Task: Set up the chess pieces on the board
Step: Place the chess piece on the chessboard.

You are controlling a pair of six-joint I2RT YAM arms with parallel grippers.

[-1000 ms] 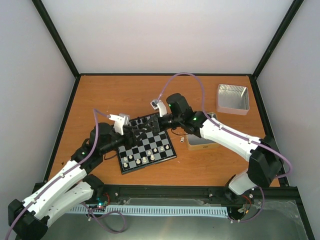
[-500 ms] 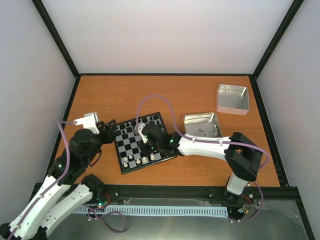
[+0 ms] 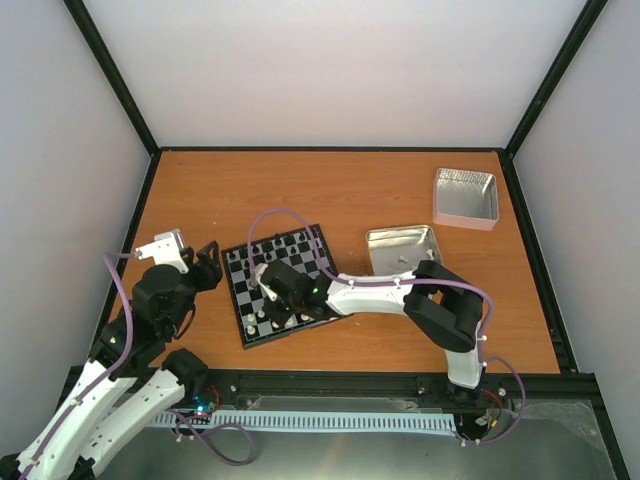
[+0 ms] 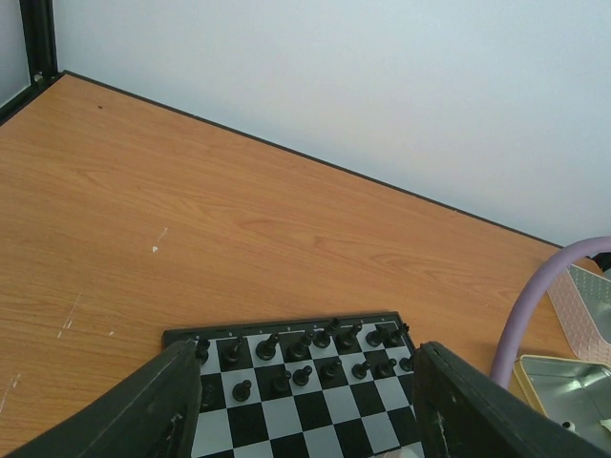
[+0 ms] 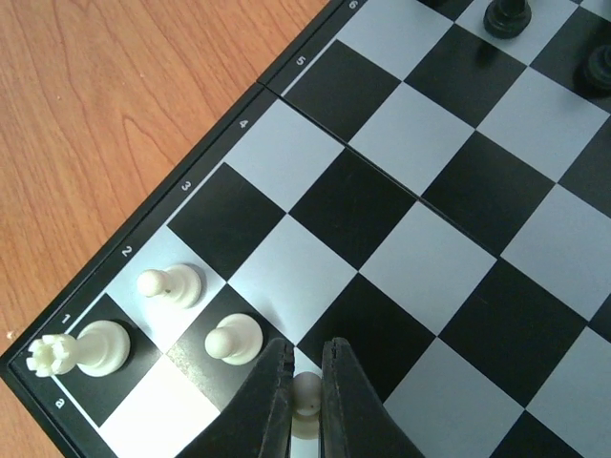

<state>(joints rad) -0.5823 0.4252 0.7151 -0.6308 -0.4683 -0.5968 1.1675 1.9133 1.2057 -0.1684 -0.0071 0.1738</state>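
The board (image 3: 300, 262) lies left of the table's middle, with black chessmen (image 4: 315, 353) along its far rows. My right gripper (image 5: 305, 358) is low over the board's near-left corner (image 3: 272, 298), its fingers shut on a cream-white pawn (image 5: 307, 399) that is at or just above a pale square. Two more white pawns (image 5: 232, 339) and a white rook (image 5: 81, 348) stand beside it on the corner squares. My left gripper (image 4: 307, 382) is open and empty, held back at the board's left side (image 3: 207, 266).
An open silver tin (image 3: 385, 245) with a small white piece in it sits just right of the board, and shows in the left wrist view (image 4: 565, 386). A second tin (image 3: 465, 196) stands at the back right. A purple cable (image 4: 535, 296) arcs over the board.
My left arm has pulled back from the board to its left. My right gripper has swung from the board's far side down to its near-left corner.
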